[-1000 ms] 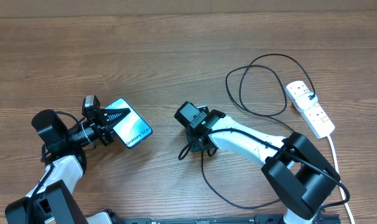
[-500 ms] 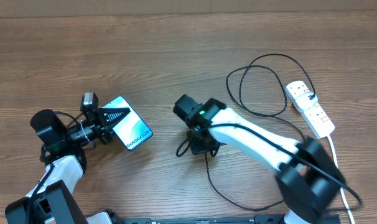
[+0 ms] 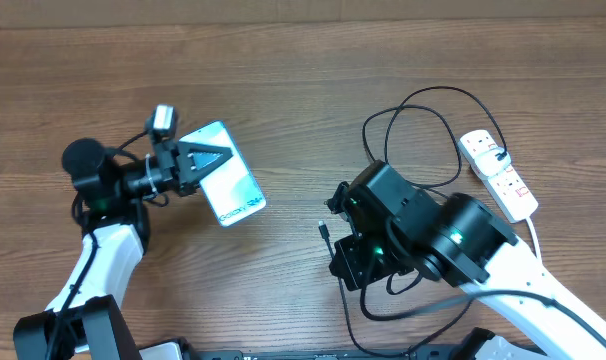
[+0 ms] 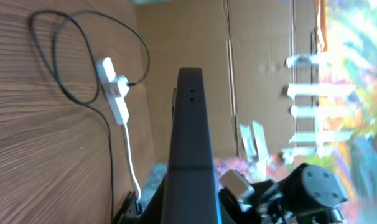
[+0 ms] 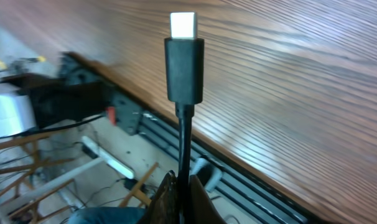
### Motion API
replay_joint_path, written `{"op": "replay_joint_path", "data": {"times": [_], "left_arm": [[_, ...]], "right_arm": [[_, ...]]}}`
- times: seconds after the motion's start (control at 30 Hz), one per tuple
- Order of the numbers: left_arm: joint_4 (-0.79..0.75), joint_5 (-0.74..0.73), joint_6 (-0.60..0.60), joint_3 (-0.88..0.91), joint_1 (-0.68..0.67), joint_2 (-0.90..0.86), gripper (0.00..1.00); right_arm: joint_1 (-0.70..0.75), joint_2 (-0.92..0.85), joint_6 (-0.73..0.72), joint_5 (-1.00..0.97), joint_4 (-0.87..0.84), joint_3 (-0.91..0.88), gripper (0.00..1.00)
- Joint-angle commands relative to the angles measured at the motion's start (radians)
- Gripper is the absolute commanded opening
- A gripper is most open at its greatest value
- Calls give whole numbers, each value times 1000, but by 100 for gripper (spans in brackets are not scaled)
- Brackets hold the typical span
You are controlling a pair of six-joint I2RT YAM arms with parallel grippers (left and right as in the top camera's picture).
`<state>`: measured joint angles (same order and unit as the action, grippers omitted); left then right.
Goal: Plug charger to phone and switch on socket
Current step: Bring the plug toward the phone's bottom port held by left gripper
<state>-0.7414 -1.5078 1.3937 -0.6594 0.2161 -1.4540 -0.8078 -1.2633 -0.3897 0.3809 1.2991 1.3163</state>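
Both arms had shifted since a second before: our left claw (image 3: 205, 160) had carried the phone (image 3: 233, 185) up and toward the middle, while our right arm (image 3: 453, 240) had pulled back and risen high over the table (image 3: 283, 60). Left fingers pinched the phone, edge-on in its wrist view. Our right claw (image 5: 178, 198) was clamped on the charger (image 5: 184, 62) just below its plug, tip free. We judged mating came next. The phone's port stayed hidden, the right fingertips were cut off, and the socket (image 3: 499, 175) switch was too small to read.
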Motion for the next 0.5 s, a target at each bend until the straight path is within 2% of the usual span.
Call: {"op": "replay_joint_path", "data": {"times": [0.0,0.2,0.47], "left_arm": [[-4,47,-26,-44,-77,3,4],[-4,76,-30,-44,-119,3,4],[12,102,-45,-44,-127,3,4]], "right_arm": [[-44,29,-54,71,-95,-80,4],[-96,16,-109,112,-266,-179,4],[-95,14,-111,68,-350,-178,4]]}}
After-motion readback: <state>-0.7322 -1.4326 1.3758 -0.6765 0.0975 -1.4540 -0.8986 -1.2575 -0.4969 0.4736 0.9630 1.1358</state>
